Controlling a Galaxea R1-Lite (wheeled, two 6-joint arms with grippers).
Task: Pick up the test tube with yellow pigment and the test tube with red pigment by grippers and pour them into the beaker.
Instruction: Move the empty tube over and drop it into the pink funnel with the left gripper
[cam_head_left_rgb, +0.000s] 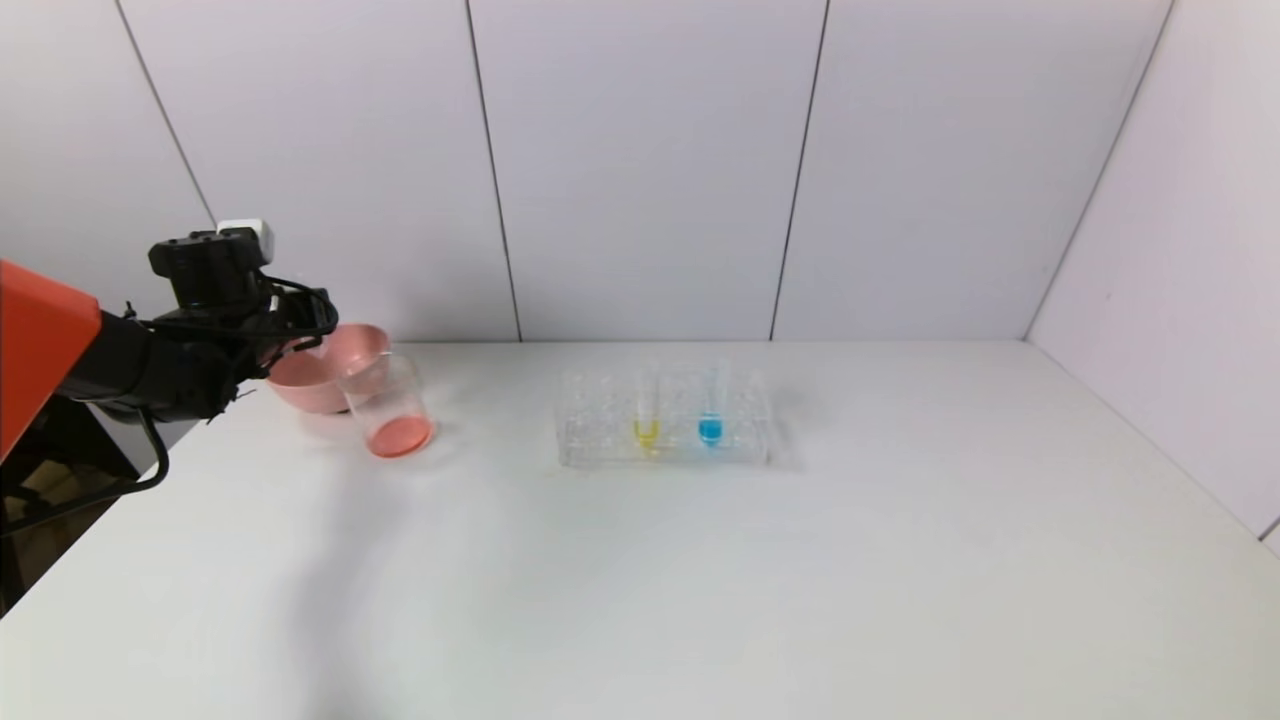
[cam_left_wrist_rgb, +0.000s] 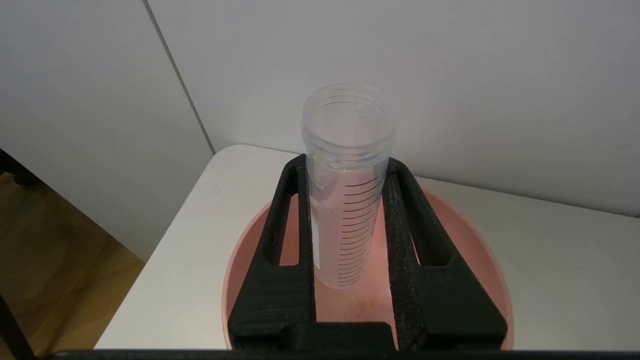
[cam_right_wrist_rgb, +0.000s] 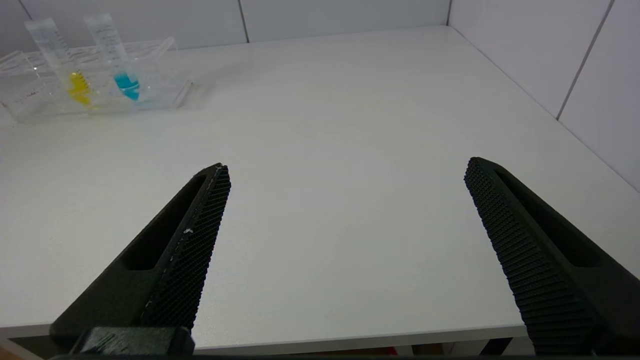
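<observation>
1. Table (cam_head_left_rgb: 700, 600): white, walls at back and robot's right. Wide open room in front of the rack; front edge well apart from it.
2. Rack (cam_head_left_rgb: 600, 445): clear, mid-table, the landmark for all below.
3. Pink bowl (cam_head_left_rgb: 310, 390): well to rack's left, by table's left edge.
4. Beaker (cam_head_left_rgb: 395, 405): between bowl and rack, touching or just beside bowl; red liquid in bottom.
5. Left gripper (cam_left_wrist_rgb: 345, 170): above bowl, far left of rack, clamped on item 7.
6. Right gripper (cam_right_wrist_rgb: 346, 166): jaws spread wide, nothing held; over table's front edge, rack well off.
7. Test tube with red pigment (cam_left_wrist_rgb: 347, 200): in left gripper, looks empty; judged poured.
8. Test tube with yellow pigment (cam_head_left_rgb: 647, 410): upright in rack, next to blue tube (cam_head_left_rgb: 711, 410). Judged light, stiff, slick, prob. breakable. Grip upper wall above rack, lift straight up; blue tube close on one side.
</observation>
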